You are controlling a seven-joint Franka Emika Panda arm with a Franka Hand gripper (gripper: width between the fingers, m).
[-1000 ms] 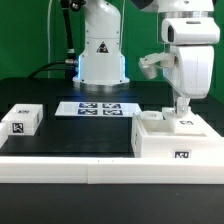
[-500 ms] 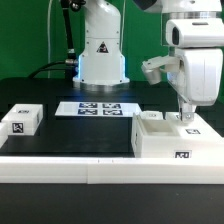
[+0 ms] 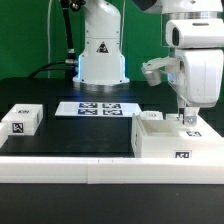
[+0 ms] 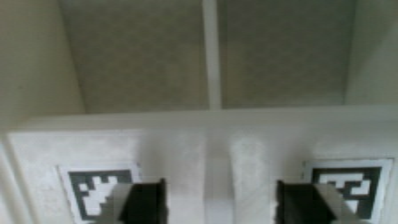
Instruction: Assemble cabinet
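Observation:
The cabinet (image 3: 168, 141), a large white boxy body with square tags, stands on the black table at the exterior view's right. My gripper (image 3: 186, 116) points straight down at its top, near the far right end, with the fingertips at or just above the surface. In the wrist view the gripper (image 4: 221, 202) is nearly closed. Its two dark fingers (image 4: 143, 203) stand close together over the white cabinet top (image 4: 221, 150), between two tags.
A small white tagged block (image 3: 21, 120) lies at the exterior view's left. The marker board (image 3: 98, 108) lies flat in the middle, in front of the robot base (image 3: 102, 60). A white rail (image 3: 60, 166) runs along the table's front edge.
The gripper has moved a little toward the exterior view's right along the cabinet top, then stayed there. The cabinet's tagged top piece has moved with it; the cabinet body and the block have not moved.

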